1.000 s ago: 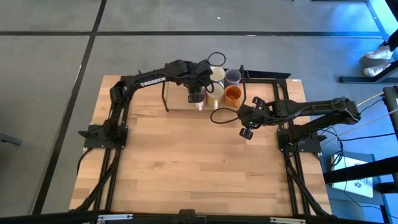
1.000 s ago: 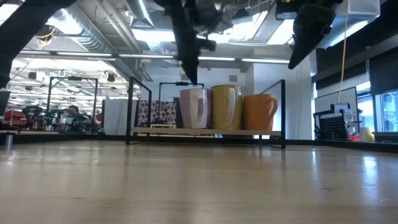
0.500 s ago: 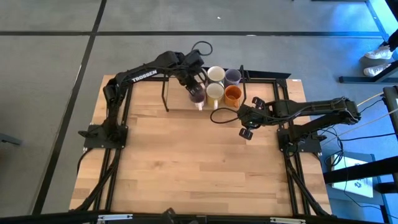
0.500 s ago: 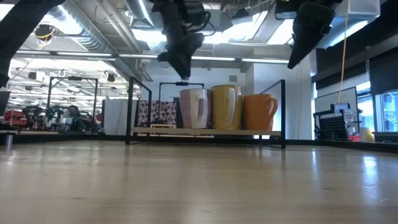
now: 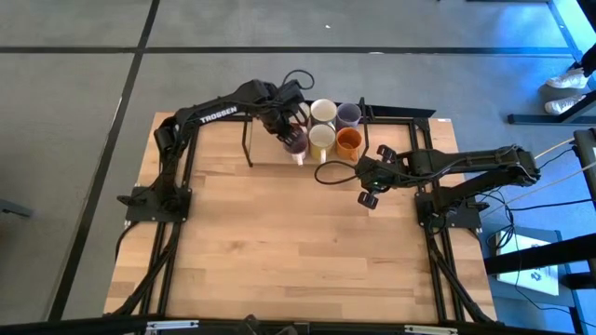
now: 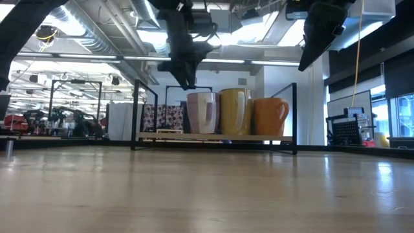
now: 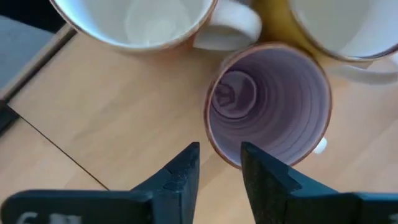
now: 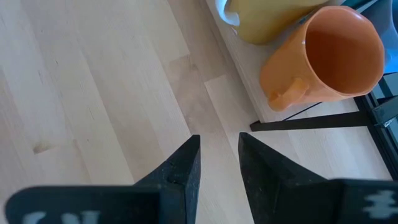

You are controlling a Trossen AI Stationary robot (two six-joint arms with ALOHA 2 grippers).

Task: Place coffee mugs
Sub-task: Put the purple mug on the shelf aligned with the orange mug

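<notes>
Several mugs stand upright on a low wooden shelf in a black frame (image 5: 391, 118) at the table's far edge. The mug with the purple inside (image 5: 296, 140) is the front left one (image 7: 267, 102), pale outside in the low view (image 6: 202, 113). Beside it stand a yellow mug (image 5: 321, 139) and an orange mug (image 5: 348, 140) (image 8: 329, 53). Behind them are a white mug (image 5: 323, 111) and a lavender mug (image 5: 348, 113). My left gripper (image 5: 286, 118) (image 7: 217, 155) hovers open, with a narrow gap, just above and left of the purple mug. My right gripper (image 5: 365, 179) (image 8: 219, 146) waits open above the table, near-right of the orange mug.
The shelf frame has upright black posts (image 6: 294, 116) and a rail on its left (image 5: 248, 144). A black cable loop (image 5: 326, 173) hangs by my right gripper. Bare wooden tabletop (image 5: 298, 242) stretches toward the near edge.
My left gripper has stayed at about the same height near the purple mug's mouth and shifted slightly left. It now hangs above and beside the mug. The mug has stayed upright on the shelf. My right arm has kept still.
</notes>
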